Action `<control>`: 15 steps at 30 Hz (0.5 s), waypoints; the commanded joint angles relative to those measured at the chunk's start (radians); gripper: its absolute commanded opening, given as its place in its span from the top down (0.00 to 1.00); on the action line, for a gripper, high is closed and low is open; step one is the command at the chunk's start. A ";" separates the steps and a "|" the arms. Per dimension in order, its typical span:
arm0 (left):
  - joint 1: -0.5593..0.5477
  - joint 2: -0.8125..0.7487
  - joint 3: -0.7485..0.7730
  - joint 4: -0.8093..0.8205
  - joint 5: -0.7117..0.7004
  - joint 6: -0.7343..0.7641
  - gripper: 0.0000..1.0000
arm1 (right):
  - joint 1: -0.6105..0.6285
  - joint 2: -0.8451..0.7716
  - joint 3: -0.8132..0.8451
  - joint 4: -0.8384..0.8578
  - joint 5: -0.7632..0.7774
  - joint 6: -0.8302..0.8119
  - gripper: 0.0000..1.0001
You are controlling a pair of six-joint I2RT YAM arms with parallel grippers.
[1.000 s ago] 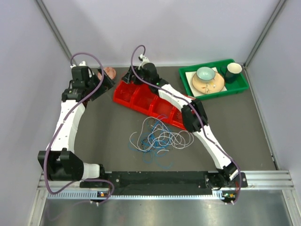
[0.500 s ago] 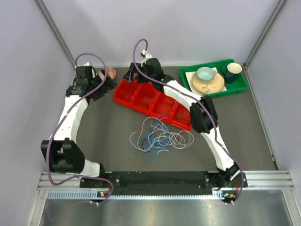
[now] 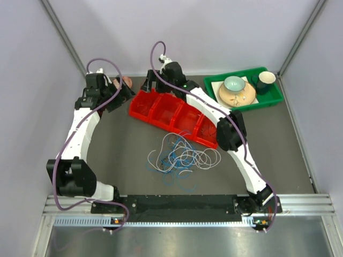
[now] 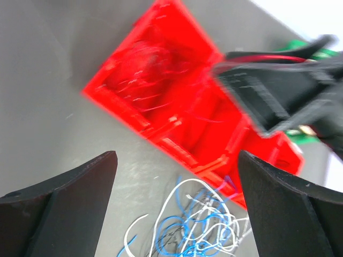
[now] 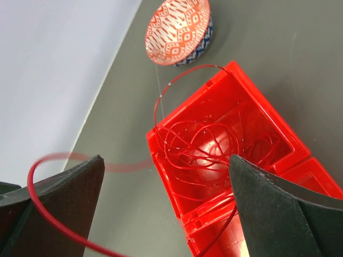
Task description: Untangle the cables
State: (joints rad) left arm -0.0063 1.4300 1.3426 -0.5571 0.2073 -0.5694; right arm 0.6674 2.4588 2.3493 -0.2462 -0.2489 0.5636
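Top view: thin white, blue and black cables (image 3: 182,158) lie tangled on the grey surface (image 3: 123,144) beside the red plastic tray (image 3: 139,108). Left wrist: left gripper (image 4: 176,158) apart, empty. Right wrist: right gripper (image 5: 165,159) apart above red cables (image 5: 206,140) coiled in the tray.

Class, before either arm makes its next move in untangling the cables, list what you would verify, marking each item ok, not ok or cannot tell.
1. Right jaws open: ok.
2. Left jaws open and empty: ok.
3. Red cables wholly inside the red tray: not ok; one loop arches over the rim.
4. Right jaws free of red strands: cannot tell; one curves close beside them.
5. White and blue cables separated: not ok; tangled on the table.
6. Patterned bowl apart from the tray: ok.
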 commanded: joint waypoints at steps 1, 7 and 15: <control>0.000 0.042 0.027 0.221 0.196 0.034 0.01 | 0.009 0.014 0.036 -0.028 0.003 -0.028 0.02; -0.001 0.211 0.123 0.373 0.354 0.049 0.03 | 0.006 0.026 0.053 -0.028 -0.020 -0.016 0.02; 0.029 0.326 0.188 0.338 0.267 0.051 0.14 | 0.006 0.016 0.041 -0.030 -0.035 -0.024 0.02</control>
State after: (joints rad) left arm -0.0071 1.7454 1.4849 -0.2787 0.4973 -0.5049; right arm 0.6670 2.4882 2.3520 -0.2916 -0.2584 0.5591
